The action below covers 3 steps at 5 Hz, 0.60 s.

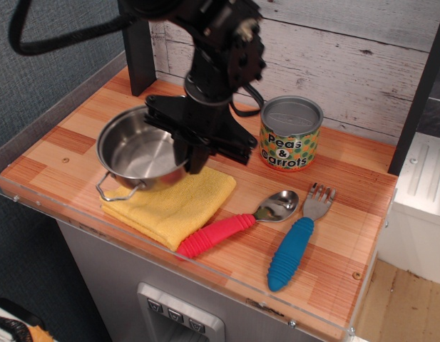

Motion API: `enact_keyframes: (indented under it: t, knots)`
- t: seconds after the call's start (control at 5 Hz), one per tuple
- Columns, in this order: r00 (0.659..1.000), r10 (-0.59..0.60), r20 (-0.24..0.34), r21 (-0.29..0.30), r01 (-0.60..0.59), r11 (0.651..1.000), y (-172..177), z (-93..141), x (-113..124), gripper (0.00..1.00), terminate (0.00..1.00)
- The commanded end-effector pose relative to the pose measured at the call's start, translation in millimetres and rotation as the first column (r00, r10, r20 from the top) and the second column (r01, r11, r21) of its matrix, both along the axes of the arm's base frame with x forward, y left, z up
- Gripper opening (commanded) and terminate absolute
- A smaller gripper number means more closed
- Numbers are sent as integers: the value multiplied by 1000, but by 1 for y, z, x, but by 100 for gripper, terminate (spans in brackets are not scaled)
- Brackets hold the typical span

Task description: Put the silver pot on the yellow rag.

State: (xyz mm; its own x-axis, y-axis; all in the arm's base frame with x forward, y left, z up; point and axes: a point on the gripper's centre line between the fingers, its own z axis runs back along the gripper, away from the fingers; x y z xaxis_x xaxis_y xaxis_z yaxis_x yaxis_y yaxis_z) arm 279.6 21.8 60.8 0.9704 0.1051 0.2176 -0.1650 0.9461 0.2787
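Note:
The silver pot is a shallow shiny steel pot with a wire loop handle at its front left. It hangs over the left part of the yellow rag, which lies folded near the counter's front edge. My black gripper comes down from above and is shut on the pot's right rim. I cannot tell whether the pot's base touches the rag. Part of the rag is hidden under the pot.
A "Peas & Carrots" can stands right of the gripper by the back wall. A red-handled spoon and a blue-handled fork lie right of the rag. A clear rim edges the wooden counter.

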Motion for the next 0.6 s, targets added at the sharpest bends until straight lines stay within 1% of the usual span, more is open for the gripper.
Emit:
enact_keyframes:
  t: [0.0, 0.2, 0.4]
  knots:
    - [1000, 13, 10, -10, -13, 1000, -15, -6, 0, 0, 0]
    - [1000, 16, -6, 18, -16, 1000, -10, -13, -3, 0, 0]
    - [999, 16, -29, 26, -15, 1000, -9, -19, -7, 0, 0]
